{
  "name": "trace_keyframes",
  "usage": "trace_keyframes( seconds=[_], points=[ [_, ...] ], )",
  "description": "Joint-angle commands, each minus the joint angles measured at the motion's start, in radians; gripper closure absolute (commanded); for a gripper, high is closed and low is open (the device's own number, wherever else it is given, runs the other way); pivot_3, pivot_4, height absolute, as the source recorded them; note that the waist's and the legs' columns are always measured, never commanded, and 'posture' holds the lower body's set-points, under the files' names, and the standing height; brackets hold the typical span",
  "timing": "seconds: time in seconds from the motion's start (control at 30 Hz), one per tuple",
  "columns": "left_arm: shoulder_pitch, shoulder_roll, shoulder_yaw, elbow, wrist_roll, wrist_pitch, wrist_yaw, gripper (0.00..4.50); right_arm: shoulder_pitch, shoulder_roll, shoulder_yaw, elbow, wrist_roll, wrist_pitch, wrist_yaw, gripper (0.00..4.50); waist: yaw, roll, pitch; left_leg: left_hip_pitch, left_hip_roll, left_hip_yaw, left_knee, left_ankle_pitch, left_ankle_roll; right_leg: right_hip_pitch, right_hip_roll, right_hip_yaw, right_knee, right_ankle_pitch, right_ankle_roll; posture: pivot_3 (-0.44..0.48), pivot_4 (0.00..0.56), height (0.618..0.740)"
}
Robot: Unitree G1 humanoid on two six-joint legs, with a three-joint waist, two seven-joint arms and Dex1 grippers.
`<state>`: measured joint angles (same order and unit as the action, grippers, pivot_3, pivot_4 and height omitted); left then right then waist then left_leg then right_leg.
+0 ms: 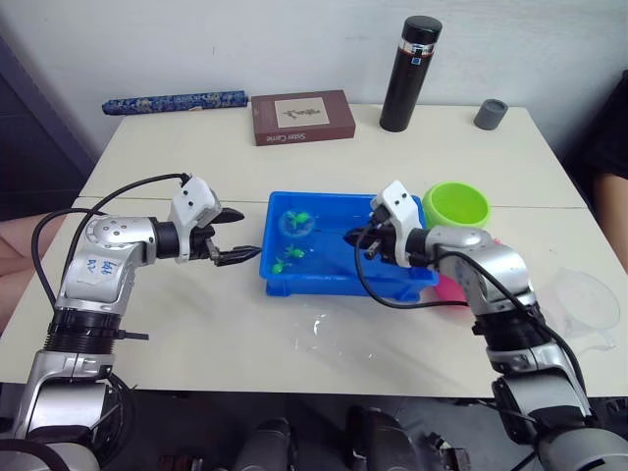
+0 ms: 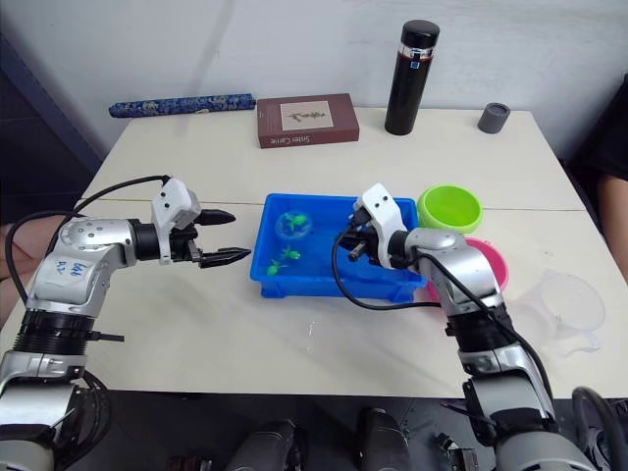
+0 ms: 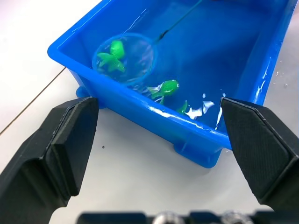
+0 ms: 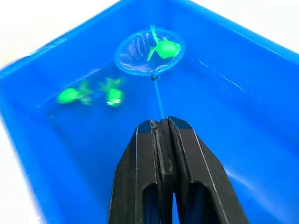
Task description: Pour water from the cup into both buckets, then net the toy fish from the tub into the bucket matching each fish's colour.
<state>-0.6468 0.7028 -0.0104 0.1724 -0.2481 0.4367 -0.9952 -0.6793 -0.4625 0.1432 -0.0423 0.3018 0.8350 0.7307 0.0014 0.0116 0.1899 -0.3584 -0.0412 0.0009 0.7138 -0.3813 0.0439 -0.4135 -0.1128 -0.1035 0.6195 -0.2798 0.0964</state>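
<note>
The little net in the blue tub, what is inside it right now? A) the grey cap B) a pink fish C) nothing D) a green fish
D: the right wrist view shows one green fish sitting inside the round net, which the right gripper holds by its thin handle over the tub, with two more green fish loose in the water.

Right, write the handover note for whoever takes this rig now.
Right gripper: shut on the thin handle of the small round blue net, one green toy fish in its hoop.
Left gripper: open, empty, beside the shallow blue plastic tub.
Two more green fish are in the tub.
Lime green bucket and pink bucket sit behind the right arm; clear measuring cup stands aside.
Left: net the fish to the green bucket.
</note>
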Motion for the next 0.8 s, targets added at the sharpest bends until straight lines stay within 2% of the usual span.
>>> trace_keyframes(
  seconds=[0.03,0.2,0.43,0.53,0.8],
  points=[
    [-0.041,-0.020,0.012,-0.001,-0.029,-0.001,-0.014,0.02,0.040,-0.040,-0.040,-0.126,0.027,0.021,0.004,4.50,0.000,0.000,0.000,0.000,0.000,0.000,0.000,0.000,0.000,0.000,0.000,0.000,0.000,0.000,0.000,0.000,0.150,0.740],
    [-0.094,-0.079,-0.002,0.017,-0.071,0.023,-0.057,0.02,0.125,-0.102,-0.112,-0.280,0.065,0.080,-0.024,4.50,0.002,0.000,0.000,0.000,0.000,0.000,0.000,0.000,0.000,0.000,0.000,0.000,0.000,0.000,0.000,0.000,0.150,0.740],
    [-0.205,-0.194,-0.059,0.162,-0.045,-0.057,-0.114,0.02,0.282,-0.181,-0.337,-0.522,0.146,0.229,-0.101,4.50,0.021,0.000,0.000,0.000,0.000,0.001,0.000,0.000,0.000,0.000,0.000,0.000,-0.001,0.000,0.000,0.000,0.150,0.740],
    [-0.261,-0.259,-0.075,0.236,-0.042,-0.096,-0.131,0.02,0.344,-0.209,-0.470,-0.627,0.190,0.305,-0.130,4.50,0.024,0.000,0.000,0.000,0.000,0.002,0.000,0.000,0.000,0.000,0.000,0.000,-0.001,0.000,0.000,0.000,0.150,0.740],
    [-0.338,-0.360,-0.088,0.323,-0.034,-0.151,-0.150,0.02,0.368,-0.260,-0.714,-0.721,0.243,0.441,-0.205,4.50,0.025,0.000,0.000,0.000,0.000,0.002,0.000,0.000,0.000,0.000,0.000,0.001,-0.001,0.000,0.000,0.000,0.150,0.740]
  ],
)
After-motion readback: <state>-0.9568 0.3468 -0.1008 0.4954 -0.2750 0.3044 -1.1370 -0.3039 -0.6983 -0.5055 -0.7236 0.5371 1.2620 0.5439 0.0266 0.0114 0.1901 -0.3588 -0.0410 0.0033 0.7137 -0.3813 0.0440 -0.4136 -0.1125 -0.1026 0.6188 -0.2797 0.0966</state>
